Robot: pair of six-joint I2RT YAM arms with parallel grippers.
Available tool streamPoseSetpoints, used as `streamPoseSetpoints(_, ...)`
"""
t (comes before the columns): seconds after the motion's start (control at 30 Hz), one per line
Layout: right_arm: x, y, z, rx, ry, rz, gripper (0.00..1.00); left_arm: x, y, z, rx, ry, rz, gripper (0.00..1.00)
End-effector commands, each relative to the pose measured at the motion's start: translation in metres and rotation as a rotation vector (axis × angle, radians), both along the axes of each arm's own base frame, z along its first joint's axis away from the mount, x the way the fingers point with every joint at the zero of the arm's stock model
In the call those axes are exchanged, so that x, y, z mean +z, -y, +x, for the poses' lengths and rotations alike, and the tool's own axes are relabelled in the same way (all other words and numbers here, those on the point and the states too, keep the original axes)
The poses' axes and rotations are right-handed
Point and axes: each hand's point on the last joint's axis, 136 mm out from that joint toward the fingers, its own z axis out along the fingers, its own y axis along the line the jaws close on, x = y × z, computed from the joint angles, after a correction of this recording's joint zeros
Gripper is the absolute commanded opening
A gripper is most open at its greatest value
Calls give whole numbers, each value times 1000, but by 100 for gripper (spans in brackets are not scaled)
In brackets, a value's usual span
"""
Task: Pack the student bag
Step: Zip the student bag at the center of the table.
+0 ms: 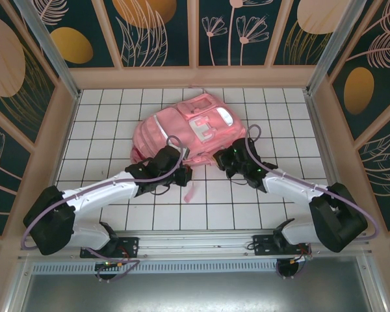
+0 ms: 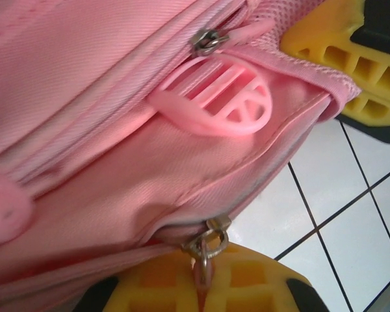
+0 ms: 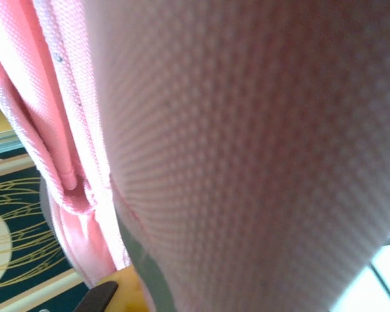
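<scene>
Backpack (image 1: 169,127), pink with white panels, pinched by left gripper (image 1: 171,155) and, apparently, right gripper (image 1: 225,158).

One student bag (image 1: 182,123), one left pincer (image 1: 173,155) and one right pincer (image 1: 223,156)

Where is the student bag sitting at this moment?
In the top view the student bag lies on the tiled table toward the far side, about centred, with the left gripper and right gripper at its near edge.
</scene>
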Motion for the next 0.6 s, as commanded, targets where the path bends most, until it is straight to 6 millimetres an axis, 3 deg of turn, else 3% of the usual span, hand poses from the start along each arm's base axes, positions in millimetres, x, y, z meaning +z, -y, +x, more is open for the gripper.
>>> streamPoseSetpoints(0.0, -2, 72, 32, -214, 63, -249, 0, -2, -30, 4, 77, 1, 55, 0)
streamPoseSetpoints(0.2, -9, 106, 42, -242, 47, -322, 0, -11, -36, 1, 80, -32, 47, 0)
streamPoseSetpoints(0.4, -11, 117, 55, -241, 44, -329, 0, -17, -37, -1, 75, -46, 41, 0)
streamPoseSetpoints(0.43, -9, 111, 57, -210, 53, -309, 2, -17, -35, -2, 70, -49, 35, 0)
streamPoseSetpoints(0.57, 4, 100, 57, -157, 49, -293, 37, -13, -26, -2, 45, -58, -5, 0)
